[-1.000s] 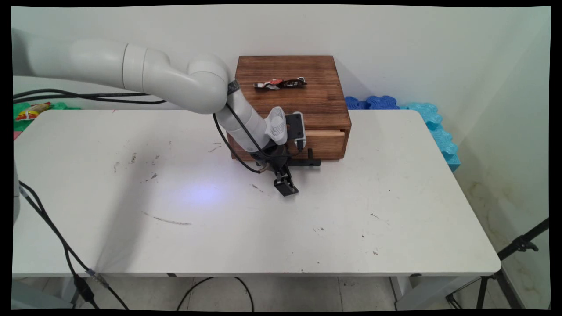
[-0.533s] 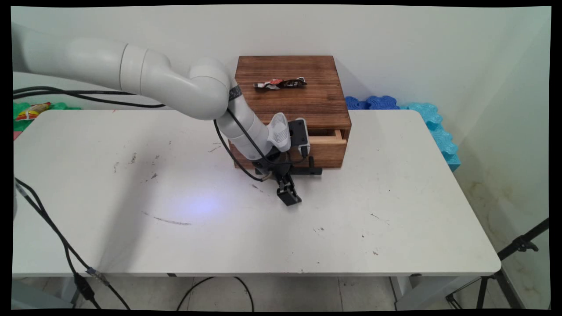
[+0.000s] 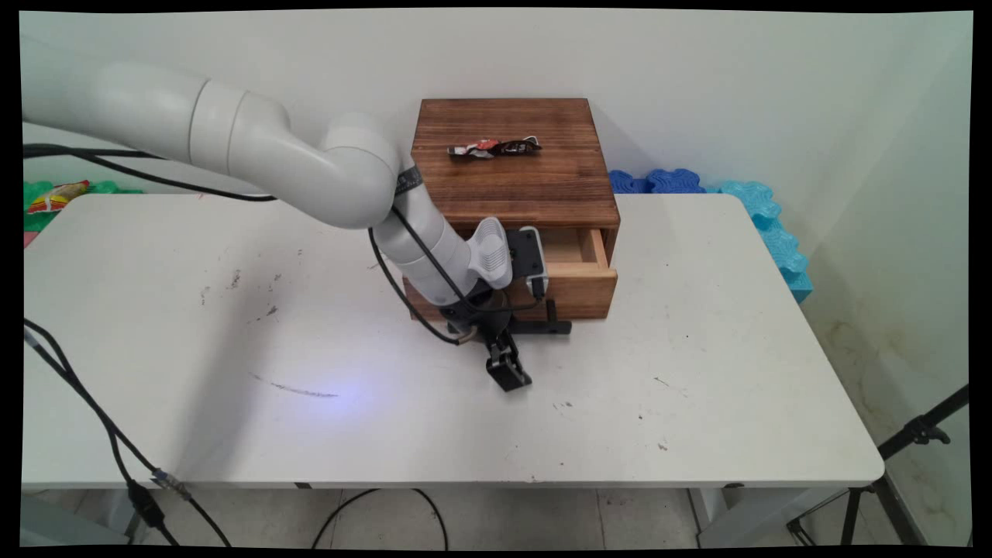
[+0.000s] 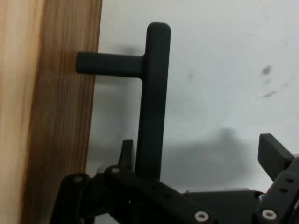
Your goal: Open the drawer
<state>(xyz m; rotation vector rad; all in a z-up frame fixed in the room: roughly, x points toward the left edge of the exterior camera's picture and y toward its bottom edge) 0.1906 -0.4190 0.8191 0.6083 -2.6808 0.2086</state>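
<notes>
**Q.** Where did the wooden box (image 3: 511, 178) stand, and how was its drawer (image 3: 577, 267)?

**A.** The box stood at the middle of the far edge of the surface (image 3: 387, 418), with a crumpled wrapper (image 3: 494, 147) on its top. The drawer stood partly out toward the near edge, and its pale inside showed at the right. The arm hid the left part.

**Q.** How were the jaws set on the black bar handle (image 3: 542, 327)?

**A.** They were spread wide and did not clamp. In the hand view one finger (image 4: 126, 151) lay between the bar (image 4: 154, 93) and the drawer front (image 4: 60, 116), touching or nearly touching the bar. The other finger (image 4: 273, 154) stood well clear, over bare surface. The hold was judged to be a hook.

**Q.** What did such a hold call for?

**A.** As a judgement: force kept square to the drawer front and level with the surface, so that the drawer would not bind. The finger sat toward one end of the bar, so a skewed pull could have let it slide off that end. A slow, even pace would have suited.
</notes>
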